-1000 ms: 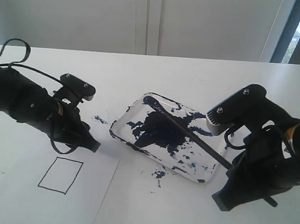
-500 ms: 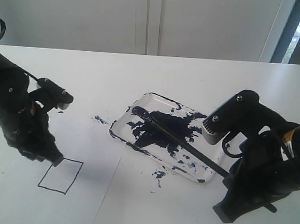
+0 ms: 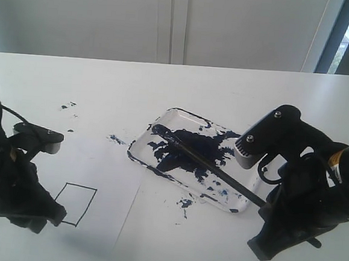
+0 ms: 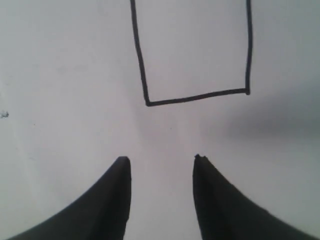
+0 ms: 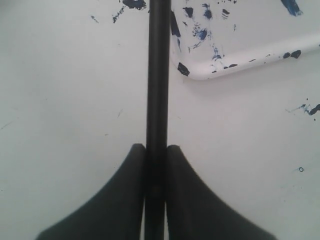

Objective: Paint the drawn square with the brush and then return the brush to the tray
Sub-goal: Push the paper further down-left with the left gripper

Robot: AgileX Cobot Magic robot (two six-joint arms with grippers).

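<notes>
The drawn square (image 3: 77,204) is an empty black outline on the white paper sheet (image 3: 45,241); its near corner also shows in the left wrist view as the drawn square (image 4: 192,55). My left gripper (image 4: 161,159) hangs open just short of that outline, nothing between its fingers; in the exterior view the left gripper (image 3: 56,214) partly covers the square's left side. My right gripper (image 5: 156,146) is shut on the brush (image 5: 158,75), a thin black stick. The brush (image 3: 214,167) slants from the right gripper (image 3: 266,204) across the tray (image 3: 163,119), its tip over the tray's far left rim.
Blue paint splatters lie on the table left of the tray (image 3: 117,140), in front of it (image 3: 186,203) and further left (image 3: 67,106). The paper's right edge runs near the tray's front corner. The tray's rim (image 5: 240,62) lies beside the brush shaft.
My left arm swung leftward from beside the tray to the paper, ending at the square's left side. The right gripper and brush shifted only slightly.
</notes>
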